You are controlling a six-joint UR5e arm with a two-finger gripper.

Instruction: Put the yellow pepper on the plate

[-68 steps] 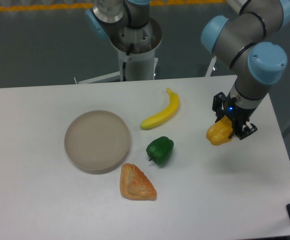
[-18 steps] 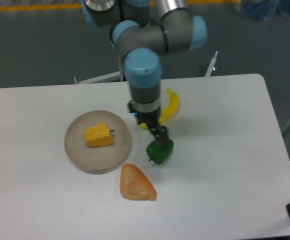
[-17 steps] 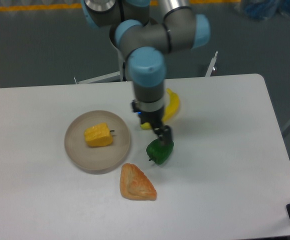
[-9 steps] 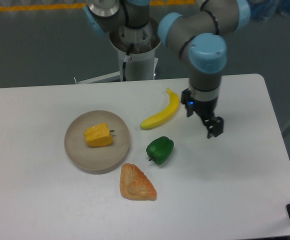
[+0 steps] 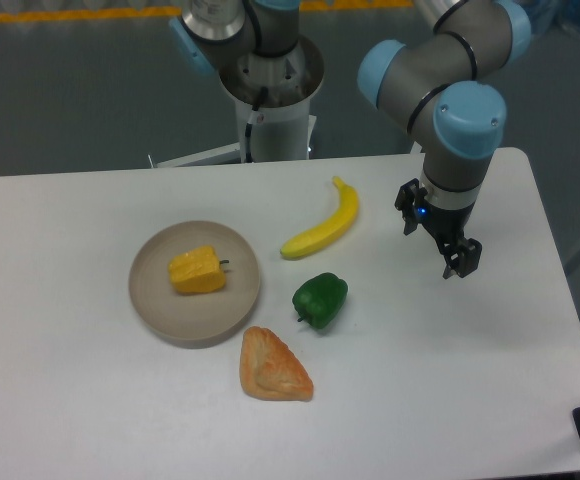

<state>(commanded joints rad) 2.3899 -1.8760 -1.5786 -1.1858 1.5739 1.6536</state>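
Note:
The yellow pepper (image 5: pixel 197 270) lies on its side in the middle of the beige-grey plate (image 5: pixel 160 309) at the left of the table, its dark stem pointing right. My gripper (image 5: pixel 450 250) hangs over the right part of the table, far from the plate, to the right of the banana and green pepper. Its fingers hold nothing and stand apart.
A yellow banana (image 5: pixel 325 224) lies at the table's middle back. A green pepper (image 5: pixel 320 299) sits just right of the plate. A tan triangular pastry (image 5: pixel 271 367) lies in front of the plate. The robot base (image 5: pixel 268 90) stands behind the table.
The pepper went from my gripper at the right onto the plate. Since then my empty gripper has swung back right, from above the green pepper to the table's right side.

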